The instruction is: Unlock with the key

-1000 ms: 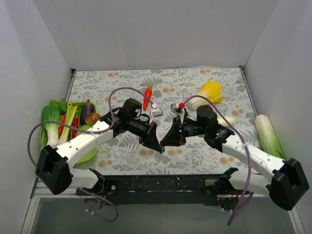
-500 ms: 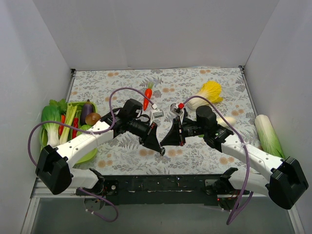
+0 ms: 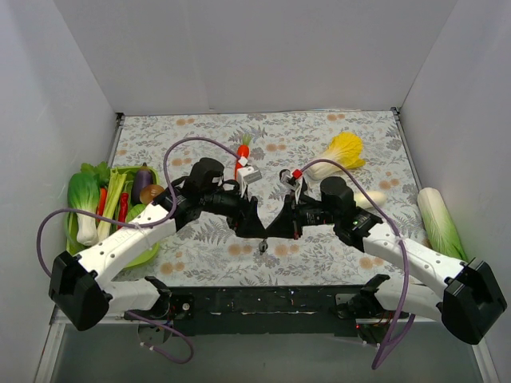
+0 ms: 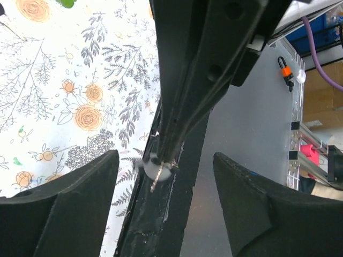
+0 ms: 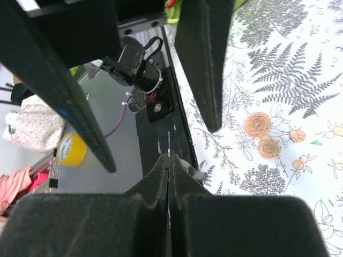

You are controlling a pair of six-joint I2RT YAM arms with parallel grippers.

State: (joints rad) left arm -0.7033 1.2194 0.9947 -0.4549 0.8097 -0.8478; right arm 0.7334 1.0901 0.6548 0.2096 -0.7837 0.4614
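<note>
Pinching the small key at the very tips of the right gripper, jaws pressed flat together (metal blade dangling below). Straddling those closed fingers with the left gripper, spread wide, clear of the key on both sides. Meeting nose to nose near the front edge of the floral table.

Lab test booth: white panel walls, floral-clothed table, plastic vegetables.
</note>
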